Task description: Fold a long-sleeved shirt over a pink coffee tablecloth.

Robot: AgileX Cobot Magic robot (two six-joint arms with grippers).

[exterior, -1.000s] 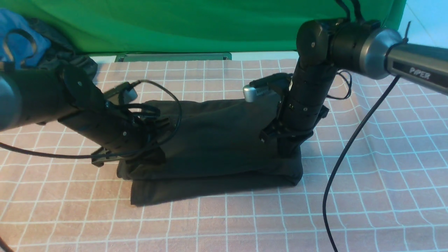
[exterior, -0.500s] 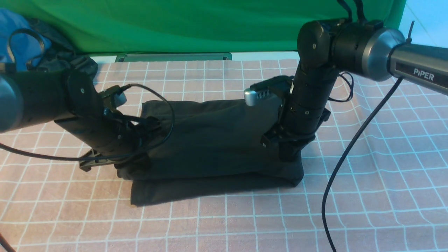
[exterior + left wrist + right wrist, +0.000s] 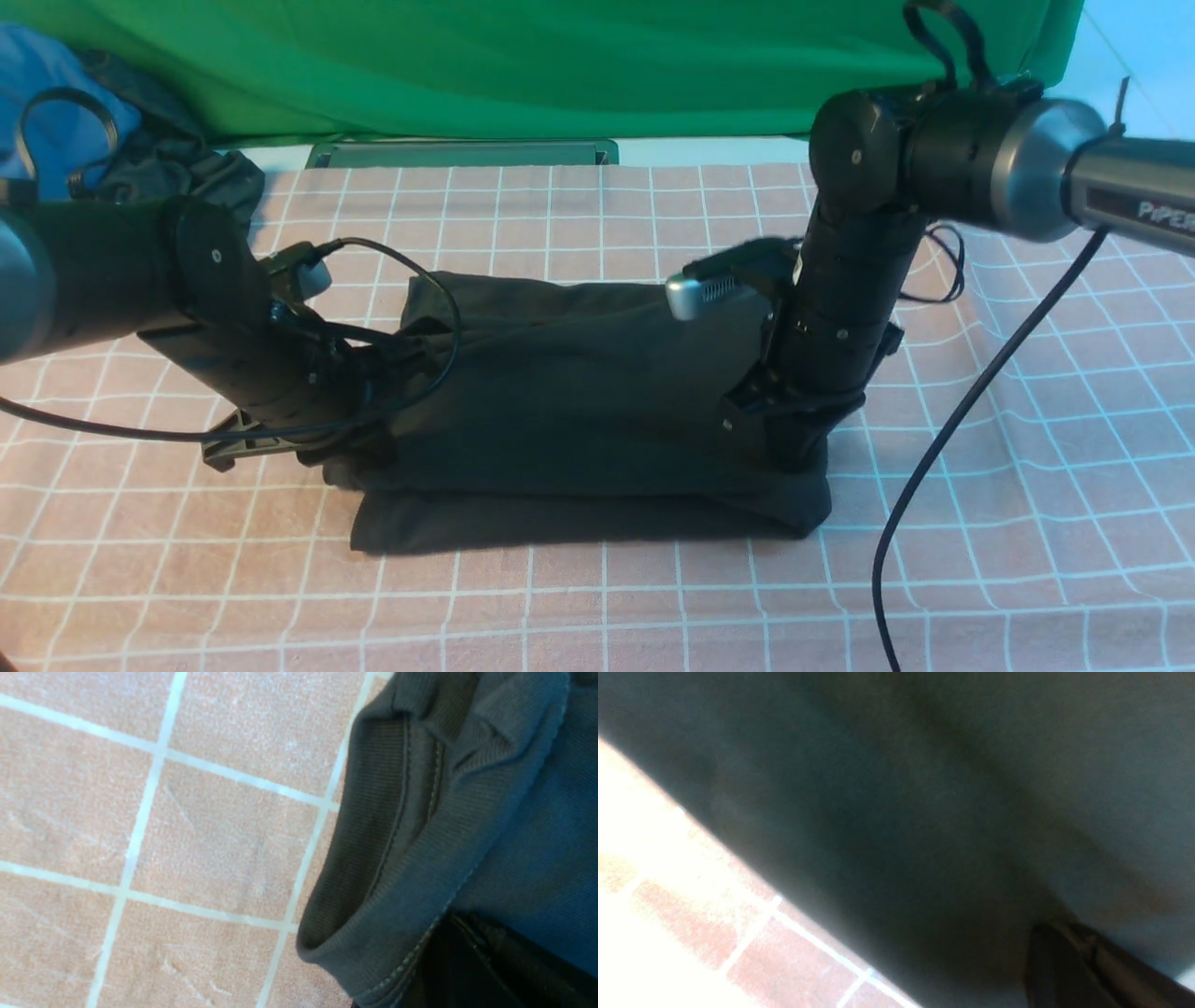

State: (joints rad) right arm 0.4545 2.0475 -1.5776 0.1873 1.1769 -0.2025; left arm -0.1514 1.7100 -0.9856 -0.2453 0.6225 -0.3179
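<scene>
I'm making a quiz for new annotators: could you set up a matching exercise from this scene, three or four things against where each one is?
Things:
1. long-sleeved shirt
2. pink coffee tablecloth
3. green cloth
4. blue garment

Places:
A. hanging behind the table
B. far left corner
C. folded, mid-table between both arms
D. spread under everything

Pairs: 1-C, 2-D, 3-A, 4-B

Both arms reach low, left gripper (image 3: pixel 359 439) and right gripper (image 3: pixel 794 448) clamped closed.
</scene>
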